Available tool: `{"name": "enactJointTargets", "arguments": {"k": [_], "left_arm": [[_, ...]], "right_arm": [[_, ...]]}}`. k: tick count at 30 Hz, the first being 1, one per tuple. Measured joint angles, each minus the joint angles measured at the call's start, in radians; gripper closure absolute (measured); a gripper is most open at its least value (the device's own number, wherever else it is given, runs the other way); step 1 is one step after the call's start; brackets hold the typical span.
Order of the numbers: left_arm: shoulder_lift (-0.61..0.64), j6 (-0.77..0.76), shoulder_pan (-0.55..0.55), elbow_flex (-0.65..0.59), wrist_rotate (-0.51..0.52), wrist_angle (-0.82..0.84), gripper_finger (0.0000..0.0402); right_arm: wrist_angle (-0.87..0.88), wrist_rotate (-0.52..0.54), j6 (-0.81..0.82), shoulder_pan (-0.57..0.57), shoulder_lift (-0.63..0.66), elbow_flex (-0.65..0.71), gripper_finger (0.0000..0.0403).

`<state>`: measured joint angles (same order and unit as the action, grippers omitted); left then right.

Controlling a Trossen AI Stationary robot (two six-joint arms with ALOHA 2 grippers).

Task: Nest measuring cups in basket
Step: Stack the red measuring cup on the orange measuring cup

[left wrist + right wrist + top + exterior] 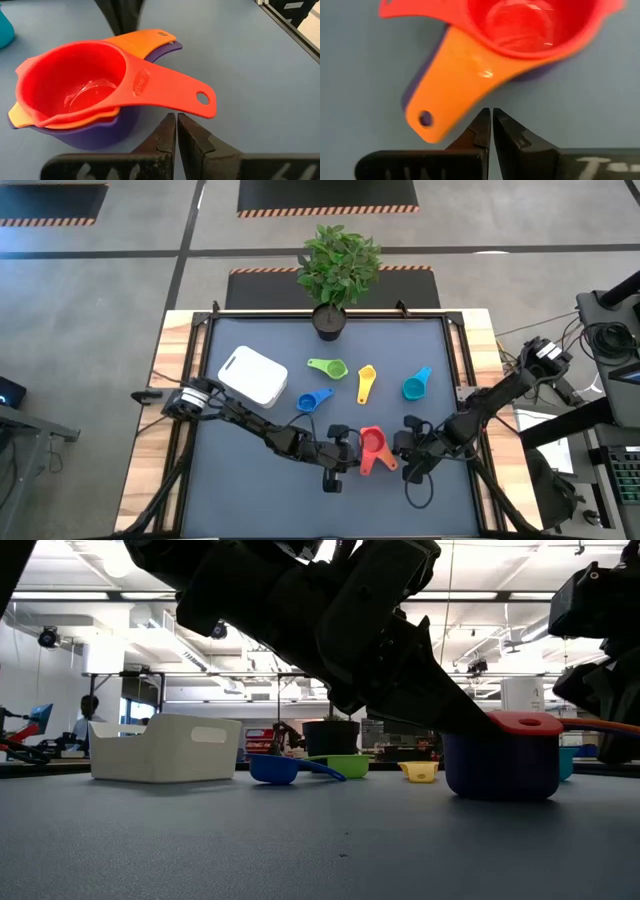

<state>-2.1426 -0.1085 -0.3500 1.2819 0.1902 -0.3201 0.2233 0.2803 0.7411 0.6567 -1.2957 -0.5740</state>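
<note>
Just between both closed, empty grippers, left gripper [176, 131], right gripper [490, 125], stacked red cup [373, 444].

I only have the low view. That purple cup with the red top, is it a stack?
Observer: Yes. The left wrist view shows the red cup nested in the orange cup, which sits in the purple cup.
Operator: Is a claw holding it?
Observer: No. The left claw is shut beside the stack, gripping nothing.
Operator: And the right?
Observer: The right claw is also shut and holds nothing.
Operator: Which cups are loose?
Observer: In the high view, green, yellow, blue and teal lie apart, outside the basket.
</note>
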Motion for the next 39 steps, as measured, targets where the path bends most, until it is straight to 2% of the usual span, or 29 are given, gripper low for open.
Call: {"name": "enactJointTargets", "arguments": {"k": [15,27,39], "left_arm": [[0.0,-0.004,0.004,-0.001,0.001,-0.023,0.0401],[0.025,-0.061,0.0,-0.002,0.003,0.085,0.0402],[0.011,-0.069,-0.015,-0.002,-0.017,0.004,0.0402]], "right_arm": [[-0.024,-0.026,-0.095,0.0,-0.186,-0.143,0.0394],[0.035,-0.028,-0.084,0.0,-0.177,-0.158,0.0394],[0.035,-0.027,-0.083,0.0,-0.162,-0.157,0.0394]]}}
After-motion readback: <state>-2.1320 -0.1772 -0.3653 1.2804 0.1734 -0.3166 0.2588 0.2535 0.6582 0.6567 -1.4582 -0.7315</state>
